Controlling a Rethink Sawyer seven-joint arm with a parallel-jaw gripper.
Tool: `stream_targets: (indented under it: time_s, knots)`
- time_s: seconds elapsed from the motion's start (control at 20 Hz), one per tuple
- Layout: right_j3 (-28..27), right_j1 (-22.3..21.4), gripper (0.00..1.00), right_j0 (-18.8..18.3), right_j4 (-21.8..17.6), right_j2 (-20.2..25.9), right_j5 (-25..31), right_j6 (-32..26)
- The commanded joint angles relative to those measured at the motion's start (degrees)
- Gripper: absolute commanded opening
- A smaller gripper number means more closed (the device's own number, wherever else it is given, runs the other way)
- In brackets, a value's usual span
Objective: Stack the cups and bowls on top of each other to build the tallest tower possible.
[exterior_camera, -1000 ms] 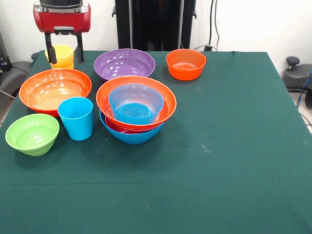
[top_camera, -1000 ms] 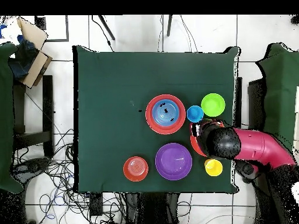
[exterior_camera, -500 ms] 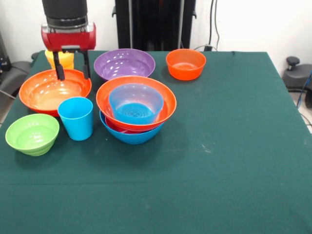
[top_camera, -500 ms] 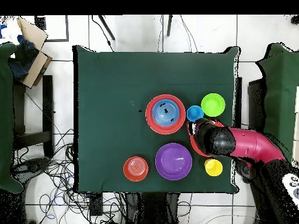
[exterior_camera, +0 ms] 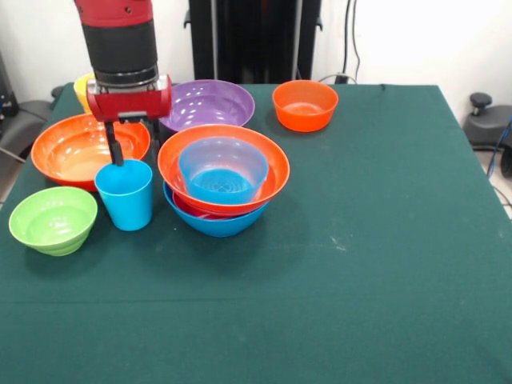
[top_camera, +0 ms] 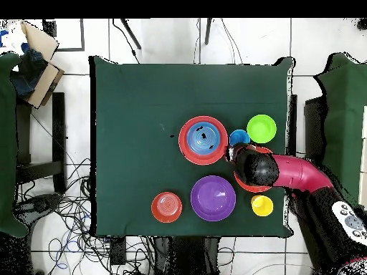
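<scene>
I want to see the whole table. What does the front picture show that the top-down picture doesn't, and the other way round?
Only the front picture shows the gripper with its fingers open, one of them just above the blue cup. It also shows the stack's layers from the side: a big blue bowl at the bottom.

Only the top-down picture shows a cardboard box beside the table.

Both show the purple bowl, green bowl and small orange bowl.
</scene>
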Motion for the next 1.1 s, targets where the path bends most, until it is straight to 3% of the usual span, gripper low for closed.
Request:
stream_targets:
  time_s: [0.05,0.5,0.55,1.1]
  knots:
    - [-5.6,4.5,1.00,0.8,-3.9,0.0,-2.7,0.9]
    - [-8.9,8.1,1.00,1.2,-3.9,-0.3,-4.0,1.3]
    - [-9.0,8.1,0.00,1.3,-3.9,-0.3,-4.0,1.2]
    - [-10.3,6.6,0.00,3.2,-3.4,-1.6,-2.3,1.8]
